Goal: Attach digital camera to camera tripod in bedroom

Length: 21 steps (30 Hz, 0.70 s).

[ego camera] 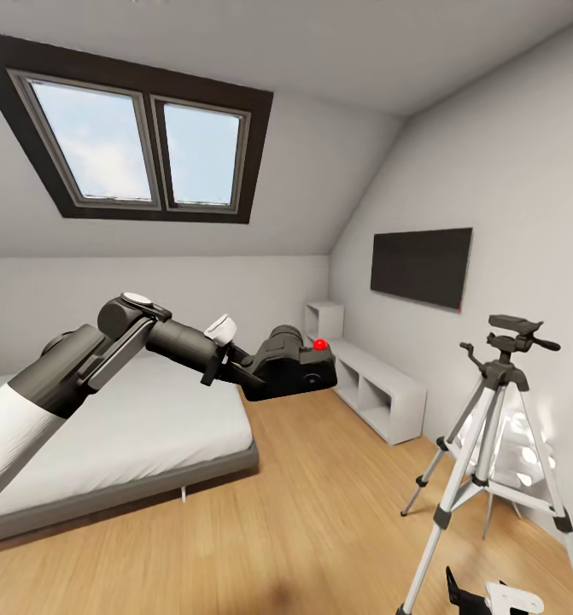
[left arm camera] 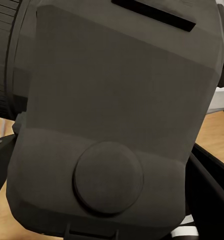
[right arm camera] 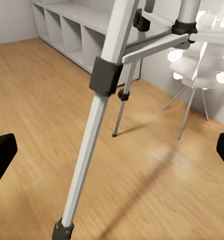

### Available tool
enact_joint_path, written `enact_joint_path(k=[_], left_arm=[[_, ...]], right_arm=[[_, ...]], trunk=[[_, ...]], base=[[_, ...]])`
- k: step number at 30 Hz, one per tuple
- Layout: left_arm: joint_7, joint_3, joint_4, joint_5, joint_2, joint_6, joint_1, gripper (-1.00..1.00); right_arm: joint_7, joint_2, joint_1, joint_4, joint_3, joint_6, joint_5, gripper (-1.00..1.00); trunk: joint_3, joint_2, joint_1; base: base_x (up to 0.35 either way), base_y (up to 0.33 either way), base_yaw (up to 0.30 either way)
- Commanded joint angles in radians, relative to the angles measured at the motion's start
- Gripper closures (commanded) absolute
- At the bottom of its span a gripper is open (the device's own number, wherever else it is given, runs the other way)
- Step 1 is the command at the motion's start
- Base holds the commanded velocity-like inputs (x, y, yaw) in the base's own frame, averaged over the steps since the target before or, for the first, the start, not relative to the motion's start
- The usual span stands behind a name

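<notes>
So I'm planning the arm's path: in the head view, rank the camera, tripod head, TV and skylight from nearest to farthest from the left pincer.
1. Camera: held in the left pincer itself.
2. Tripod head: off to the right, across open floor.
3. and 4. TV on the right wall and skylight up in the sloped ceiling: too close to call.

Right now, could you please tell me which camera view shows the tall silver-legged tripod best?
The head view: the tall silver-legged tripod shows from black pan head down its legs. The right wrist view gives one leg, braces and foot close up.
</notes>
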Motion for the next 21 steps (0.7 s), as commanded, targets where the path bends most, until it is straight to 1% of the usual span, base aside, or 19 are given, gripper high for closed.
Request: enact_joint_path(k=[1,21], left_arm=[[0.001,-0.002,0.000,0.006,0.001,0.007,-0.002,1.00],[0.001,-0.003,0.000,0.006,0.000,0.007,-0.002,1.00]], right_arm=[[0.007,0.000,-0.002,0.004,0.001,-0.005,-0.010,-1.00],[0.007,0.001,-0.002,0.004,0.001,-0.005,-0.010,-1.00]], trunk=[[0.002,0.006,-0.004],[0.064,0.146,-0.080]], base=[[0.000,0.000,0.000],[0.000,0.000,0.000]])
